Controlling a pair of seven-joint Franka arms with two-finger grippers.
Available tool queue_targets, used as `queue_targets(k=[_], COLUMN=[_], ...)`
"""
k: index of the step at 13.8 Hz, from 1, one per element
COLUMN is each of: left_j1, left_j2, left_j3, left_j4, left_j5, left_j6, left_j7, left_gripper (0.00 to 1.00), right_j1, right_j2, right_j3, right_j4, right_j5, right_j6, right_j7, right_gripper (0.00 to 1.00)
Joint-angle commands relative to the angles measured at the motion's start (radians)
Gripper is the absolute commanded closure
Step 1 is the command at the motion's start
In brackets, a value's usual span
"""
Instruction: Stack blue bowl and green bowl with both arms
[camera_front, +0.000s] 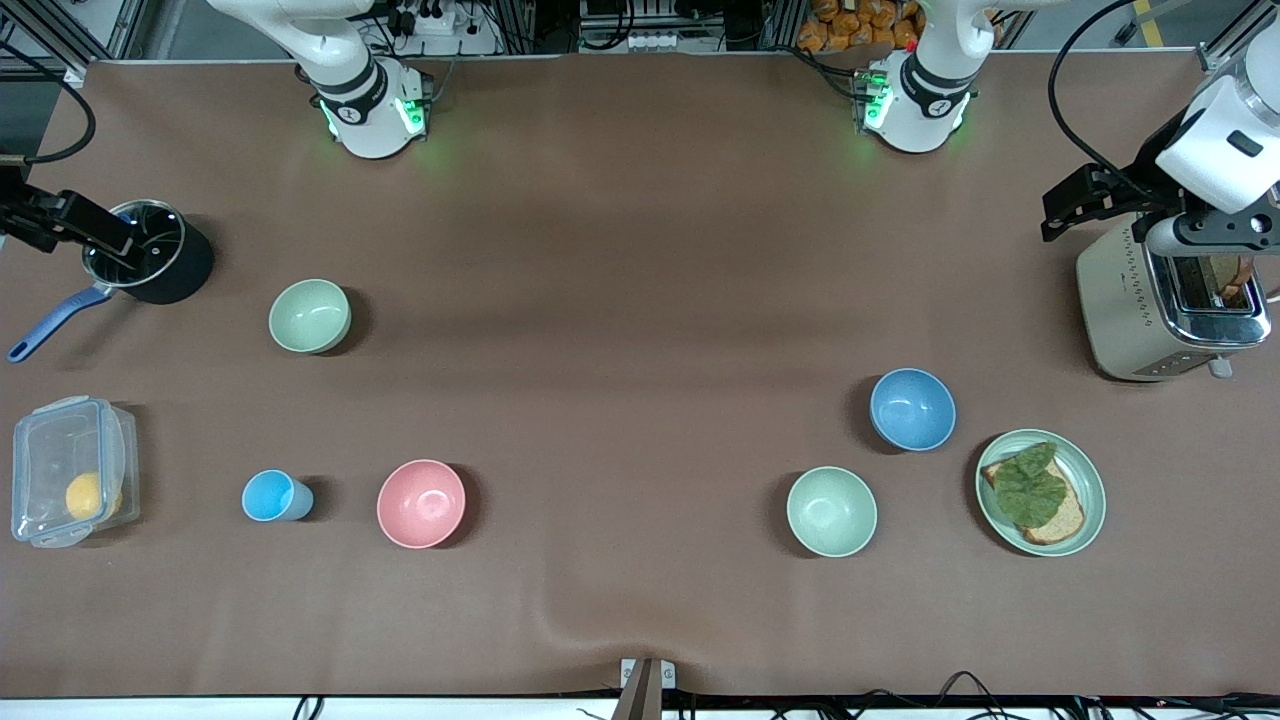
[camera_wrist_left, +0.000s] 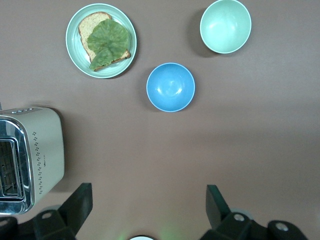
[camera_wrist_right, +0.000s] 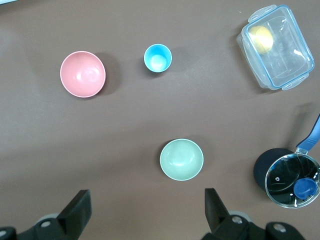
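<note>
The blue bowl (camera_front: 912, 409) stands upright and empty toward the left arm's end; it also shows in the left wrist view (camera_wrist_left: 170, 87). One pale green bowl (camera_front: 831, 511) stands beside it, nearer the front camera, and shows in the left wrist view (camera_wrist_left: 225, 25). A look-alike green bowl (camera_front: 310, 316) stands toward the right arm's end and shows in the right wrist view (camera_wrist_right: 181, 159). My left gripper (camera_front: 1062, 208) hangs open and empty high over the toaster's end of the table (camera_wrist_left: 148, 200). My right gripper (camera_front: 40, 222) hangs open and empty high over the pot's end of the table.
A toaster (camera_front: 1165, 305) and a green plate (camera_front: 1080, 468) with bread and lettuce stand by the blue bowl. A pink bowl (camera_front: 421, 503), a light-blue cup (camera_front: 271, 496), a pot (camera_front: 148, 250) and a clear box (camera_front: 70, 470) holding a lemon stand toward the right arm's end.
</note>
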Motion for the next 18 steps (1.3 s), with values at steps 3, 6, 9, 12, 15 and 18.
queue_targets(k=[3,6,9,12,15,18], left_j1=[-0.008,-0.015,-0.007,0.002,0.002,0.001], left_j2=[0.010,0.057,0.086,0.085,0.088,0.120], left_j3=[0.004,0.003,0.003,0.006,0.006,0.007], left_j4=[0.021,0.073,0.099,0.096,0.087,0.089], left_j5=[-0.017,-0.011,-0.010,-0.017,-0.023,-0.016], left_j6=[0.002,0.002,0.000,0.000,-0.002,0.002], left_j7=[-0.003,0.008,0.012,0.002,-0.004,-0.008], left_gripper=[0.00,0.00,0.00,0.00,0.00,0.00], right_j1=[-0.010,-0.007,-0.013,-0.015,-0.019,-0.022], right_j2=[-0.019,-0.015,-0.003,0.025,0.086,0.112], right_j3=[0.009,0.009,0.009,0.009,0.009,0.007], right_j4=[-0.021,-0.021,-0.025,-0.021,-0.017,-0.020], right_j5=[-0.014,-0.015,-0.017,-0.034,-0.037,-0.049], right_j6=[0.007,0.009,0.033,0.044,0.044,0.044], right_j7=[-0.002,-0.003,-0.005,-0.005,-0.019,-0.022], right_gripper=[0.00,0.00,0.00,0.00,0.00,0.00])
